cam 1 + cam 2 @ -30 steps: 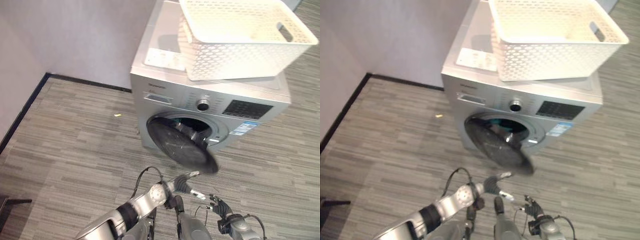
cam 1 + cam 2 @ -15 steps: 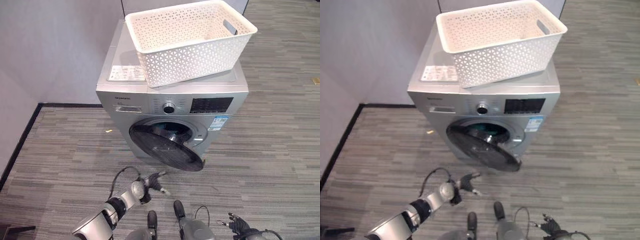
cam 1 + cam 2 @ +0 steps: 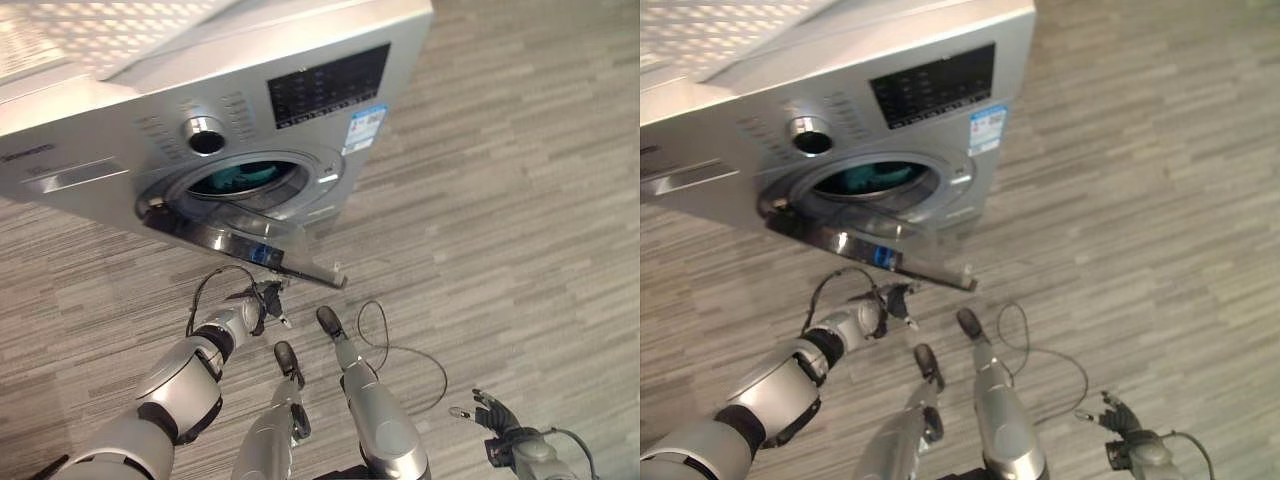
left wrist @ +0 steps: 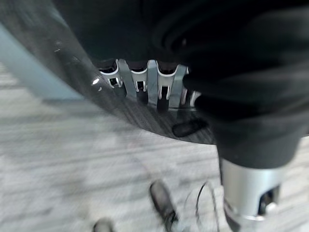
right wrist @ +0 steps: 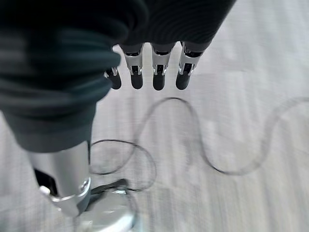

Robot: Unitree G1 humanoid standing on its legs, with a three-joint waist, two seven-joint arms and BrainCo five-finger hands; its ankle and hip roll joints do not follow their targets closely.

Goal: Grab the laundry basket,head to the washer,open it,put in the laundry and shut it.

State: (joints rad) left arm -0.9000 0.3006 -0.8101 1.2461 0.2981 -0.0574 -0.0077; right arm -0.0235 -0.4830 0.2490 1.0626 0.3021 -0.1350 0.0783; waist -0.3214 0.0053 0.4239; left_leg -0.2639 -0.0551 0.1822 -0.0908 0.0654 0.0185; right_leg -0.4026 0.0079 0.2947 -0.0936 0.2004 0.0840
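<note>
The left hand (image 3: 262,300) has its fingers (image 4: 155,86) straight and side by side under the dark door (image 3: 240,235) of the washer (image 3: 200,110), apparently to swing it shut (teal laundry (image 3: 240,178) inside), while the right hand (image 3: 498,415) hangs loose-fingered well above the floor (image 3: 520,200).

Grey wood-grain plank floor (image 3: 520,200) in mixed light and dark strips covers the room.
</note>
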